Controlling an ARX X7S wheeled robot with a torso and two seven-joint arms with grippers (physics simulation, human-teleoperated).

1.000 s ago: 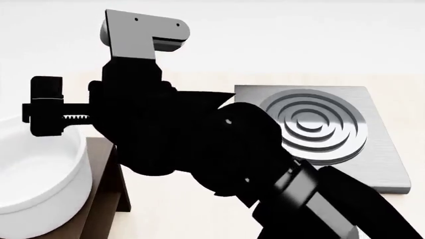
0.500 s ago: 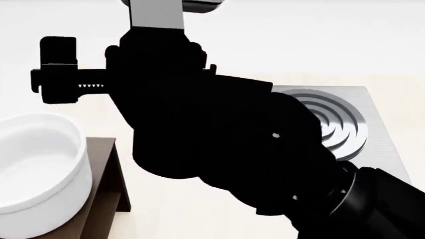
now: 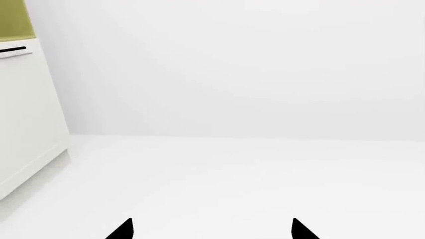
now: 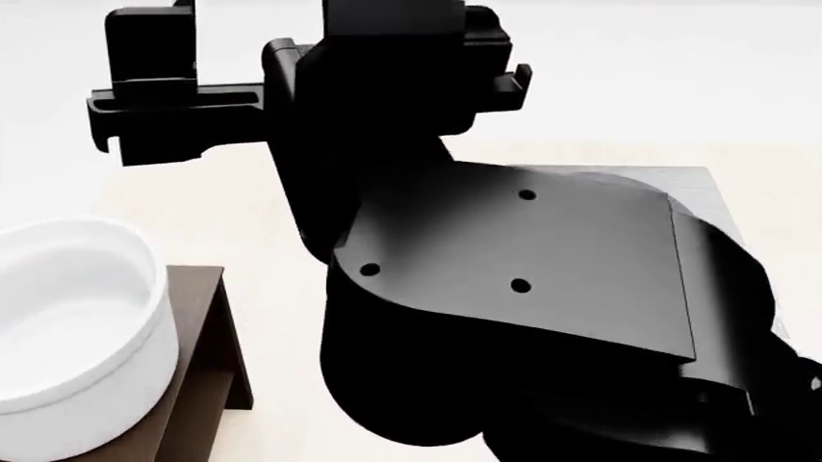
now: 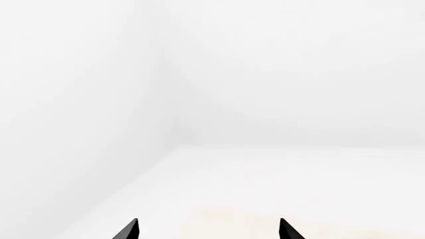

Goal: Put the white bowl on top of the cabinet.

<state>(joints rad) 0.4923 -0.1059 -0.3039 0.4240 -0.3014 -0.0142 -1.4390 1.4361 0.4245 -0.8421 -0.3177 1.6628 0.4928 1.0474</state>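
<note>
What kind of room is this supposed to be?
Probably a simulated kitchen, bare and white. A white bowl sits on a dark wooden cabinet on a pale countertop, and the left wrist view shows a white cupboard unit against plain walls.

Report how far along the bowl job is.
Done, by the look of it: the bowl sits on the cabinet top, upright, at the head view's left edge. In hand: nothing. Both wrist views show open fingertips on empty white room, and the right gripper arm is raised high, clear of the bowl. Left: at most parking the arms; the bowl's far side is cut off, so its full footing can't be checked.
</note>
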